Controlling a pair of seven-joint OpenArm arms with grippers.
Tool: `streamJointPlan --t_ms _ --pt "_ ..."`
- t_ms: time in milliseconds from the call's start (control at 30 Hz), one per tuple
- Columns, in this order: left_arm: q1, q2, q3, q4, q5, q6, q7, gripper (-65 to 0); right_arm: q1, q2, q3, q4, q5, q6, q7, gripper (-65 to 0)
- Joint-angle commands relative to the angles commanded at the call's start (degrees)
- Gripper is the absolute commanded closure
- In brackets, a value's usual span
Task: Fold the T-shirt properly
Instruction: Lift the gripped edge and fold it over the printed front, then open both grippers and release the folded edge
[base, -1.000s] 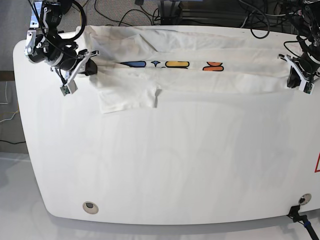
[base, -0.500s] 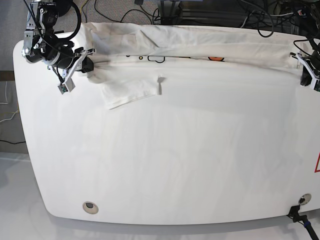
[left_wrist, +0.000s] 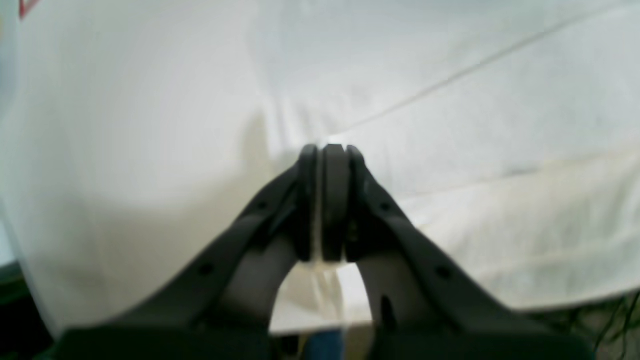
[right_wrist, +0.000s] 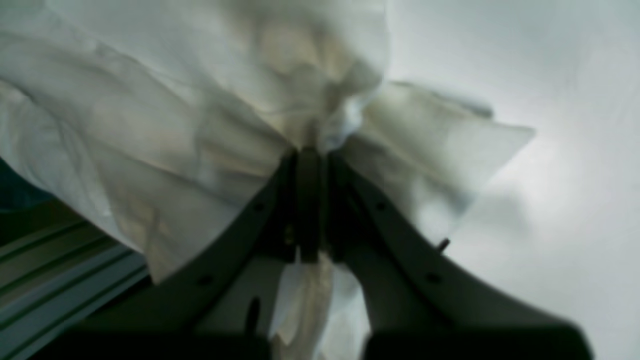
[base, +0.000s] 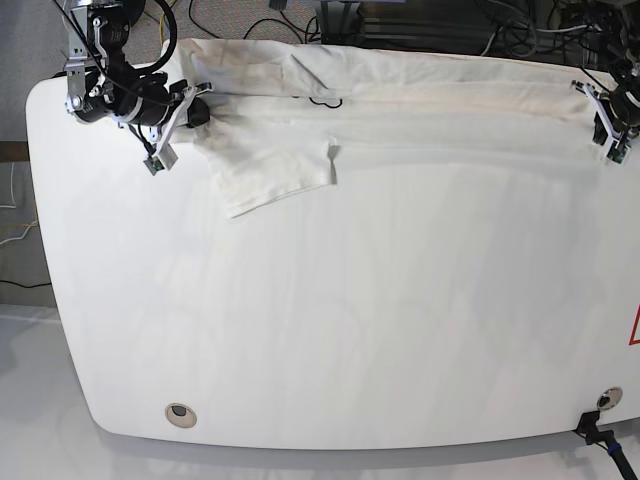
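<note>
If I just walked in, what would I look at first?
First the big white T-shirt, pulled into a long band across the far edge of the white table, with one sleeve flopping out near the left end of the base view. Then the two black grippers at its ends: the right gripper pinches a bunch of cloth, and the left gripper is clamped on the hem at the other end.

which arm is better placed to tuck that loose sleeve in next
The right arm. Its pincer is shut on the T-shirt right beside the loose sleeve. The left pincer is shut on the shirt's opposite end, across the table, so it would have to travel much farther.
</note>
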Motion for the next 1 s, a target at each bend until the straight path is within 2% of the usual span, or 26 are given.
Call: streamJointPlan --t_ms 33,67,200,267,367,500,600,700,767,800,900,933,1000 --pt "0.3 0.0 0.0 0.1 1.3 0.0 0.0 -28.3 0.0 0.3 0.0 0.0 0.0 0.00 0.0 -5.3" --pt "0.3 0.0 0.0 0.2 2.5 0.0 0.0 -33.0 0.0 1.1 -0.2 0.0 0.0 0.00 0.0 -9.3" --pt "0.3 -0.1 0.1 0.4 5.1 0.0 0.0 -33.5 0.2 3.0 -2.1 0.3 0.0 0.00 0.0 -28.9" --pt "0.3 -0.1 0.0 1.7 4.9 0.0 0.0 -33.5 0.2 3.3 -2.3 0.4 0.0 0.35 0.0 -35.6" --pt "0.0 0.4 -0.3 5.3 4.6 0.0 0.0 -33.5 0.2 3.3 -1.5 2.4 0.1 0.53 0.4 -36.1" --pt "-0.2 1.9 -0.2 8.4 -2.5 0.0 -0.2 -33.5 0.4 2.8 -0.4 6.7 0.4 0.62 0.4 -36.1" --pt "-0.5 3.3 0.1 9.2 -5.4 0.0 -0.3 -33.5 2.1 1.7 -0.3 7.5 0.4 0.62 0.4 -36.1" --pt "-2.2 5.5 0.8 9.3 -6.1 0.0 0.0 -33.5 3.7 1.1 0.3 7.5 0.4 0.62 1.9 -36.1" --pt "-2.2 6.1 3.4 9.6 -6.1 0.0 0.0 -33.5 4.9 0.9 0.2 7.2 0.4 0.62 2.5 -36.1" --pt "-2.1 6.2 4.6 9.6 -6.1 0.0 0.0 -33.5 5.9 -0.3 0.1 7.0 0.4 0.62 2.5 -36.1" --pt "-0.4 9.6 5.5 10.0 -6.1 0.0 0.0 -33.5 6.5 -2.6 -0.4 7.1 0.5 0.70 2.5 -36.1" --pt "0.1 10.5 5.5 10.9 -6.1 0.0 0.0 -33.5 6.5 -3.3 -1.8 7.1 0.8 1.23 2.5 -36.1" --pt "0.4 11.7 5.5 12.4 -6.1 0.0 0.0 -33.3 6.2 -3.8 -3.5 7.1 2.9 3.43 2.5 -36.0"
